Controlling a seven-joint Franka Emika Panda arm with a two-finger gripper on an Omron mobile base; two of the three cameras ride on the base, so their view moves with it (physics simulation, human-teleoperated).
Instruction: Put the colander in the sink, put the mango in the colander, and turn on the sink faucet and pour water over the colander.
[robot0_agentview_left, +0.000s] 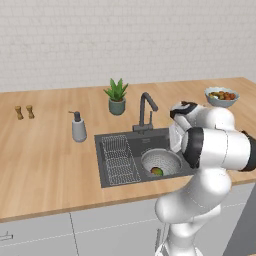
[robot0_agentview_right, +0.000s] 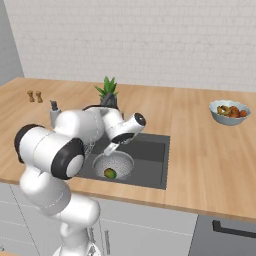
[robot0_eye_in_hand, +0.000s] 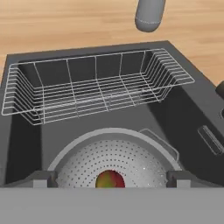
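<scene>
1. The sink (robot0_agentview_left: 107, 180) is a dark basin set into the wooden counter (robot0_agentview_left: 45, 160), with a strip of wood between its front rim and the counter's edge.
2. The wire rack (robot0_eye_in_hand: 94, 85) fills the sink's left part in the left base view; the colander (robot0_agentview_left: 167, 159) sits in the part beside it, close to the front wall.
3. The mango (robot0_eye_in_hand: 110, 179) lies inside the colander on its perforated floor — red with a green patch.
4. The sink faucet (robot0_agentview_left: 145, 111) stands at the back rim, its spout bent over the basin; the soap dispenser (robot0_agentview_left: 78, 128) stands on the counter to the left of the sink, the potted plant (robot0_agentview_left: 117, 97) behind it.
5. The fruit bowl (robot0_agentview_right: 229, 111) sits well apart on the right.
6. The arm bends forward over the sink's right part, and the gripper (robot0_eye_in_hand: 111, 178) hangs above the colander — jaws spread wide, one fingertip on each side of the mango, gripping nothing.
</scene>
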